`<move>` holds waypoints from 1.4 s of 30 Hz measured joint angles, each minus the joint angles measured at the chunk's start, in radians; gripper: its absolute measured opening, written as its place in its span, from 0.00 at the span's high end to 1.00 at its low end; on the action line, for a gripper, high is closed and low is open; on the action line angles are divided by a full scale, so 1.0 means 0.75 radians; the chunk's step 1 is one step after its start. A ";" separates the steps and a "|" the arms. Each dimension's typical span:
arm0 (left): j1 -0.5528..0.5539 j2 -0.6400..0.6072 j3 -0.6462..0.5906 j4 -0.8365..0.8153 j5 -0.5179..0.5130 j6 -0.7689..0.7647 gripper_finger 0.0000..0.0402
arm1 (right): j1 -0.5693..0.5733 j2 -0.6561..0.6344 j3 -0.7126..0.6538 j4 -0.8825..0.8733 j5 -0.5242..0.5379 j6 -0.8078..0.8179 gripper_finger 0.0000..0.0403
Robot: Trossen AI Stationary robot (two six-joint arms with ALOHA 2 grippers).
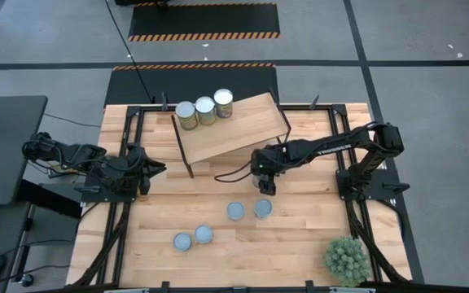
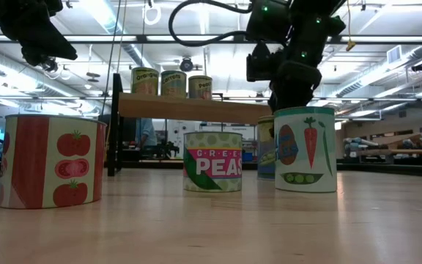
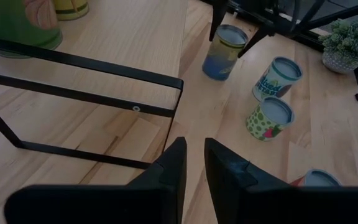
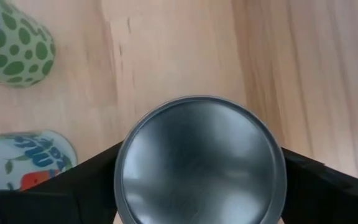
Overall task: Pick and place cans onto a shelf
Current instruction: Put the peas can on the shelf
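Fingers of the right gripper (image 4: 201, 186) straddle a can (image 4: 201, 165), grip unclear.

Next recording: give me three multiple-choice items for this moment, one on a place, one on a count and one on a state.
1. Where is the right pincer?
A. Above the shelf board
B. Over a can on the table, just in front of the shelf
C. Beside the plant

2. How many cans stand on the shelf?
A. One
B. Five
C. Three

3. How is the can at the right pincer?
A. Upright on the table
B. Lying on its side
C. Lifted above the shelf

Answers:
1 B: the right pincer straddles a blue can near the shelf.
2 C: three cans on the shelf show in a row.
3 A: the low view shows it standing on the table.
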 joint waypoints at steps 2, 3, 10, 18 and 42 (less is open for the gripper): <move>0.000 0.000 0.000 0.000 0.000 0.000 0.84 | -0.008 -0.001 -0.001 0.000 -0.007 -0.009 0.18; 0.000 0.000 0.000 0.000 0.000 0.000 0.84 | -0.013 -0.001 -0.001 0.001 -0.017 -0.010 0.20; 0.000 0.000 0.000 0.000 0.000 -0.001 0.84 | -0.017 -0.001 0.015 -0.012 -0.059 -0.009 0.22; 0.000 0.000 0.000 0.000 0.000 -0.001 0.84 | -0.027 -0.001 0.194 -0.196 -0.073 -0.010 0.21; -0.001 0.000 0.000 0.003 0.039 -0.001 0.84 | -0.101 -0.002 1.015 -0.847 -0.051 -0.088 0.21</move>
